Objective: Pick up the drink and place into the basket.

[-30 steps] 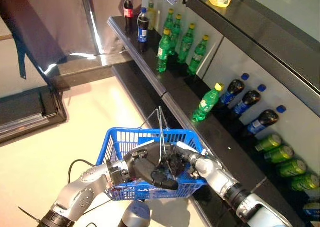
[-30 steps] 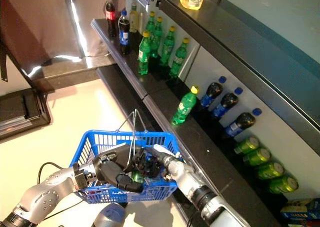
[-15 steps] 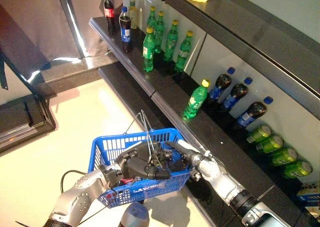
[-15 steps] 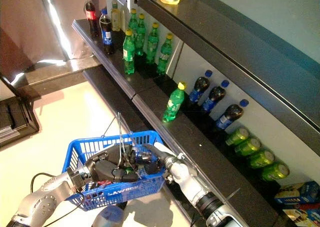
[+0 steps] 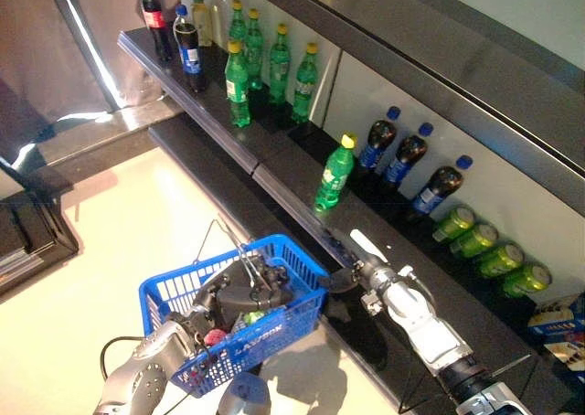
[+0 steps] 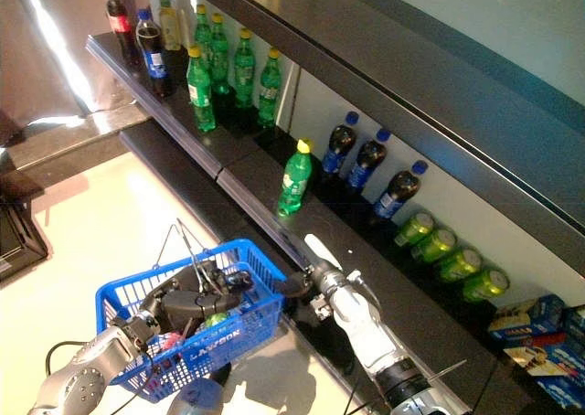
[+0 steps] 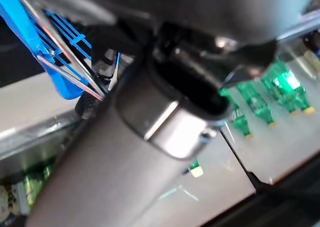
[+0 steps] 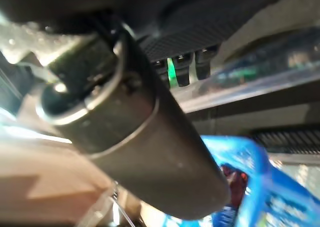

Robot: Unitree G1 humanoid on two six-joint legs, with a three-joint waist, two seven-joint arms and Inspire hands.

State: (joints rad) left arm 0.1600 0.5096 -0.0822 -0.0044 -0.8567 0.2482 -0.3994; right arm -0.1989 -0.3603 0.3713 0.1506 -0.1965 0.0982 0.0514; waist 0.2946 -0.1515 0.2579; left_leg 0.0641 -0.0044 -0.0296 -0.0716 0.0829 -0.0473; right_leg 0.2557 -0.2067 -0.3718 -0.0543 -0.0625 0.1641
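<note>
The right hand (image 5: 340, 277) has drawn out of the blue basket (image 5: 174, 292), where it was buried a second ago, and now hangs just beyond the basket's shelf-side rim, over the edge of the lower shelf (image 5: 384, 342). Its white-covered thumb points up; its fingers are wide apart. A green drink (image 6: 212, 321) lies among the wires below the left hand (image 5: 239, 292), which is clamped on the basket's handles (image 5: 239, 253), so the drop looks done. The whole view has also swung, a camera shift, not the shelves moving. A lone green bottle (image 5: 335, 171) stands ahead of the right hand, with dark bottles (image 5: 407, 159) beyond. Open floor (image 5: 101, 232) lies on the far side of the left hand; the shelf edge crowds the right.
</note>
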